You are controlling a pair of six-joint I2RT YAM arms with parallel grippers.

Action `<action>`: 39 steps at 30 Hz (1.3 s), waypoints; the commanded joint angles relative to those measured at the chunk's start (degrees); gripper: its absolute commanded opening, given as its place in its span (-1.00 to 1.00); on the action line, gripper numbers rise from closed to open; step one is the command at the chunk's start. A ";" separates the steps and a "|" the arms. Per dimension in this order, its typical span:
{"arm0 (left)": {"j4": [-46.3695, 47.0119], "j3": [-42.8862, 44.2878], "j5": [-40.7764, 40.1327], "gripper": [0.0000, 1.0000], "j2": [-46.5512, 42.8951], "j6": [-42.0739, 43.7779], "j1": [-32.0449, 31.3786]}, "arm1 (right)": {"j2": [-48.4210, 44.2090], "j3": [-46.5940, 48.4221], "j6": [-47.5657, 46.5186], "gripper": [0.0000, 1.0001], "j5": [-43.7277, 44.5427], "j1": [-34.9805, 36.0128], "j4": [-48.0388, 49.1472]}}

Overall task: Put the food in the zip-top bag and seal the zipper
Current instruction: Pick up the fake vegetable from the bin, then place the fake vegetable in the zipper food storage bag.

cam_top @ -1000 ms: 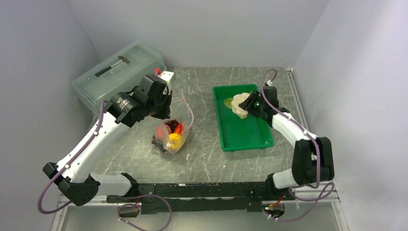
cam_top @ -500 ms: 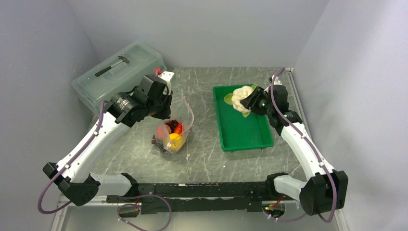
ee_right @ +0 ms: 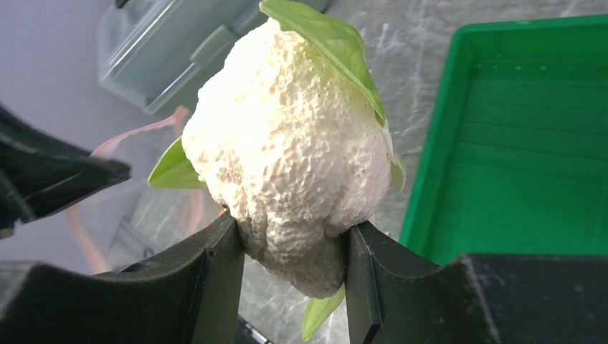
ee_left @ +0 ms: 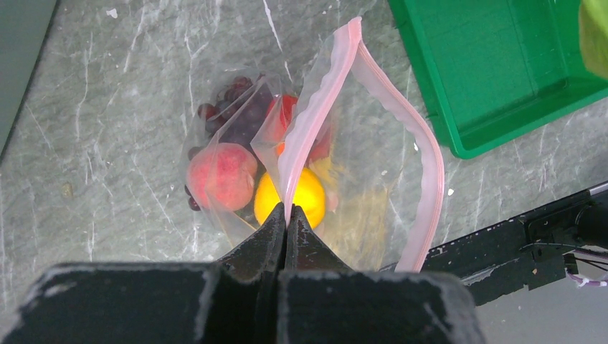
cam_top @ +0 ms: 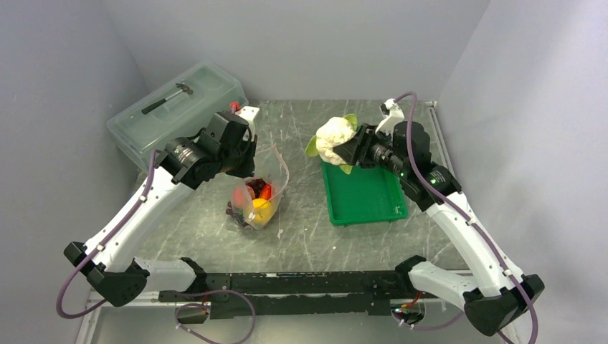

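White knobbly toy cauliflower (ee_right: 287, 158) with green leaves: clamped between right gripper (ee_right: 292, 240) jaws, aloft over far left corner of green plastic tray (cam_top: 362, 193). Left gripper (ee_left: 285, 215) pinches pink zipper strip (ee_left: 315, 107) of clear, fruit-filled zip-top bag (ee_left: 373, 172).

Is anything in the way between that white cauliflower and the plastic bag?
Nothing visible. Only bare table shows between the cauliflower, held in the right hand, and the bag, whose mouth the left hand holds up.
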 commanded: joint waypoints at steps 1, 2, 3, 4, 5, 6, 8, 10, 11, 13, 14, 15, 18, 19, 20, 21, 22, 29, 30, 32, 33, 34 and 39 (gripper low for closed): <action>0.41 0.76 1.14 -1.00 0.06 -1.25 -0.05 | -1.42 3.56 0.12 -0.35 -3.61 2.76 1.94; 0.46 0.66 1.24 -1.00 0.11 -1.22 -0.08 | -1.45 3.79 0.35 -0.35 -4.21 3.40 2.32; 0.49 0.70 1.36 -1.00 0.19 -1.25 -0.11 | -1.41 4.12 0.57 -0.36 -4.81 4.08 2.66; 0.41 0.68 1.49 -1.00 0.23 -1.17 -0.05 | -1.39 4.40 0.79 -0.36 -5.47 4.69 2.95; 0.34 0.70 1.66 -1.00 0.23 -1.16 -0.09 | -1.19 4.59 0.93 -0.36 -6.39 5.30 3.40; 0.44 0.64 1.88 -1.00 0.19 -1.16 -0.15 | -0.85 4.84 1.10 -0.36 -7.39 5.94 3.69; 0.75 0.53 2.73 -1.00 0.15 -1.16 -0.21 | -0.01 5.51 1.22 -0.36 -8.17 7.39 3.90; 0.76 0.53 2.85 -1.00 0.15 -1.16 -0.20 | 0.76 6.20 0.91 -0.36 -7.79 9.44 3.87; 0.69 0.48 2.89 -1.00 0.23 -1.08 -0.19 | 1.08 6.58 0.73 -0.36 -7.38 10.48 3.84; 0.63 0.54 2.78 -1.00 0.24 -1.00 -0.18 | 1.68 7.46 0.72 -0.36 -7.45 12.40 4.06; 0.61 0.53 2.81 -1.00 0.24 -0.99 -0.27 | 2.01 7.85 0.78 -0.36 -7.61 13.20 4.21; 0.59 0.50 2.84 -1.00 0.24 -0.99 -0.27 | 2.44 8.12 0.86 -0.36 -7.83 14.06 4.34; 0.82 0.31 2.73 -1.00 0.24 -0.94 -0.30 | 3.96 9.67 0.82 -0.35 -7.91 16.56 3.95; 0.96 0.22 2.86 -1.00 0.16 -0.90 -0.28 | 4.25 9.97 0.79 -0.35 -7.58 17.32 3.92; 0.94 0.14 2.72 -1.00 0.22 -0.90 -0.30 | 4.44 10.14 0.79 -0.35 -7.13 17.96 3.98; 0.97 0.09 2.69 -1.00 0.24 -0.90 -0.24 | 4.76 10.27 0.87 -0.34 -6.90 18.56 3.93; 0.97 0.01 2.64 -1.00 0.16 -0.90 -0.30 | 5.08 10.40 0.87 -0.34 -6.86 19.11 3.92; 1.43 -0.46 3.18 -1.00 -0.46 -1.07 -0.30 | 9.18 11.66 1.60 -0.32 -4.58 22.78 3.85; 1.27 -0.38 3.23 -1.00 -0.50 -1.07 -0.26 | 9.87 12.07 1.61 -0.32 -3.82 23.29 3.57; 1.04 -0.27 3.14 -1.00 -0.59 -1.07 -0.23 | 11.40 13.15 1.37 -0.32 -2.91 24.26 3.33; 0.97 -0.19 3.20 -1.00 -0.63 -1.07 -0.30 | 12.17 13.79 1.21 -0.32 -2.45 24.71 3.18; 0.95 -0.22 3.33 -1.00 -0.70 -1.07 -0.32 | 13.18 14.65 1.15 -0.32 -1.63 25.13 2.76; 0.76 -0.06 3.72 -1.00 -0.99 -1.17 -0.39 | 17.50 17.75 1.67 -0.32 2.23 26.38 0.35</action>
